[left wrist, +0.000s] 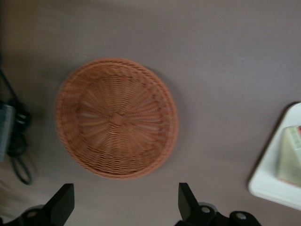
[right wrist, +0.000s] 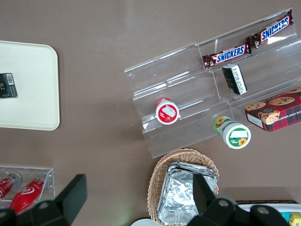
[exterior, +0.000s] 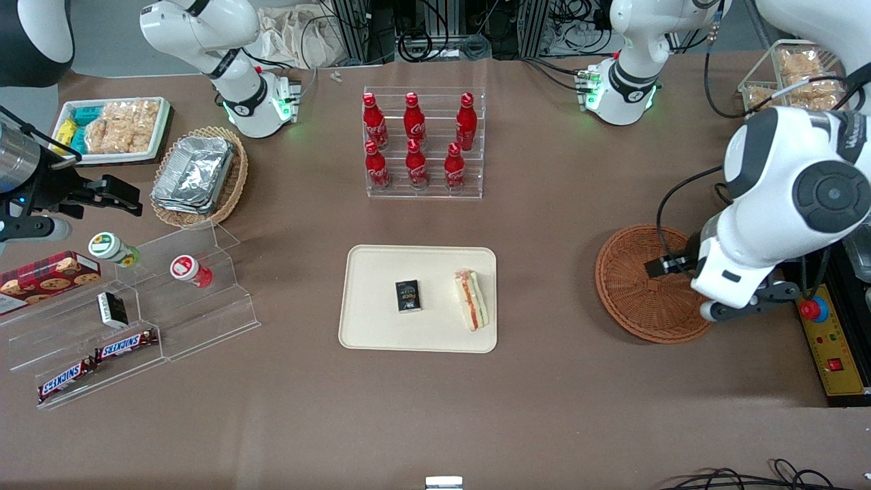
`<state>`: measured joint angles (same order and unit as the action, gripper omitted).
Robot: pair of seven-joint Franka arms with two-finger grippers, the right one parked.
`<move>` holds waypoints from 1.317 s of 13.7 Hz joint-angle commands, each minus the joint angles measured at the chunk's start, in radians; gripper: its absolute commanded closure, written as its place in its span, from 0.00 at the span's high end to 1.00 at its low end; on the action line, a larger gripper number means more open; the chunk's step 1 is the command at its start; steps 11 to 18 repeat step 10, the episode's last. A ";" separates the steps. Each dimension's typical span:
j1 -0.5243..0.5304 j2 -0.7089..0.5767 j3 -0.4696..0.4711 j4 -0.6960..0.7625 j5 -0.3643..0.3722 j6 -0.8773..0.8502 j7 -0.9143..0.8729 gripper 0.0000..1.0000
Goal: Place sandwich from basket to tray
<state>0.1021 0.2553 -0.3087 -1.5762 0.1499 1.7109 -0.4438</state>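
Observation:
The sandwich (exterior: 471,299), a white wedge with orange and green filling, lies on the cream tray (exterior: 367,327), on the part toward the working arm's end. It also shows in the left wrist view (left wrist: 291,157) on the tray's corner (left wrist: 270,183). The round reddish-brown basket (exterior: 633,299) stands beside the tray and is empty (left wrist: 116,117). My left gripper (left wrist: 124,190) is open and empty, with its jaws wide apart. It hangs high above the table just off the basket's rim. In the front view the arm's white wrist (exterior: 731,262) covers part of the basket.
A small black box (exterior: 408,296) lies on the tray beside the sandwich. A clear rack of red cola bottles (exterior: 422,143) stands farther from the camera than the tray. A yellow control box (exterior: 827,347) with a red button sits beside the basket. Clear snack steps (exterior: 136,320) stand toward the parked arm's end.

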 commanded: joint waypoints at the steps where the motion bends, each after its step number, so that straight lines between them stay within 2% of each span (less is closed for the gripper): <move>1: -0.060 -0.135 0.123 -0.151 -0.018 0.047 0.167 0.99; 2: -0.091 -0.148 0.160 -0.153 -0.026 0.044 0.200 0.99; 6: -0.087 -0.142 0.166 -0.104 -0.039 0.007 0.313 1.00; 8: -0.062 -0.114 0.169 -0.039 -0.116 -0.030 0.370 1.00; 9: -0.059 -0.099 0.169 -0.013 -0.127 -0.030 0.384 1.00; 18: -0.059 -0.085 0.168 0.005 -0.128 -0.030 0.378 1.00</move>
